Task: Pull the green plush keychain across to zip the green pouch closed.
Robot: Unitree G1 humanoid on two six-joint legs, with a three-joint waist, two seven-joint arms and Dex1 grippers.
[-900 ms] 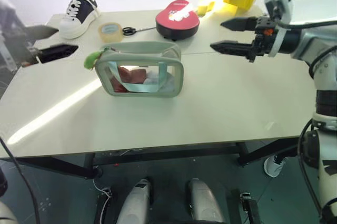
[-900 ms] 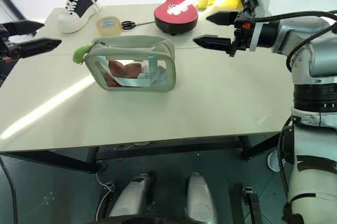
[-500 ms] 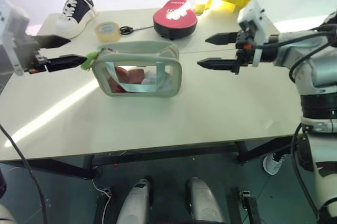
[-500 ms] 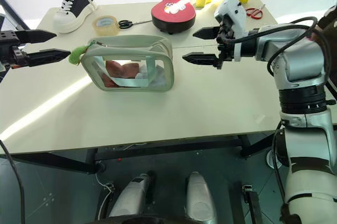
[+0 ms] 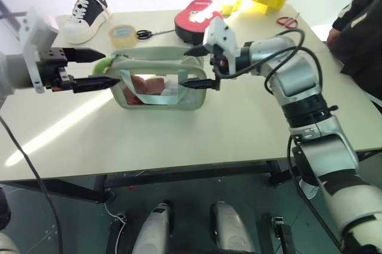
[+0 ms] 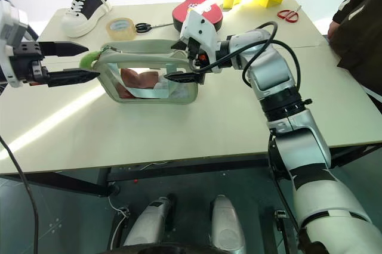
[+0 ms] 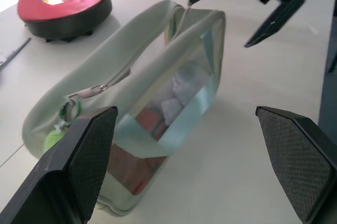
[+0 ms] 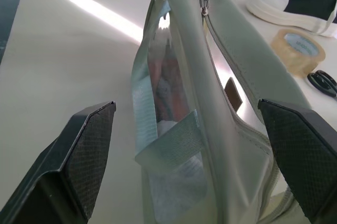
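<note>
Silver-grey two-armed robot with black two-fingered grippers

The right arm (image 5: pixel 298 87) is built of rounded metallic grey segments joined by black ribbed rings, with black cables looping along its outside; a white boxy block sits at each wrist, and a small orange-red spot shows at the base of the right gripper (image 5: pixel 196 69). Both it and the left gripper (image 5: pixel 98 68) end in long, tapering black fingers (image 8: pixel 79 155) whose inner pads carry a fine cross-hatched texture. A person (image 5: pixel 361 21) at the table's edge wears a dark jacket with a pale stripe

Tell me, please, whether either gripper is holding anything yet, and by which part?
Nothing is held: the left gripper and right gripper stand open at opposite ends of the green pouch.
</note>
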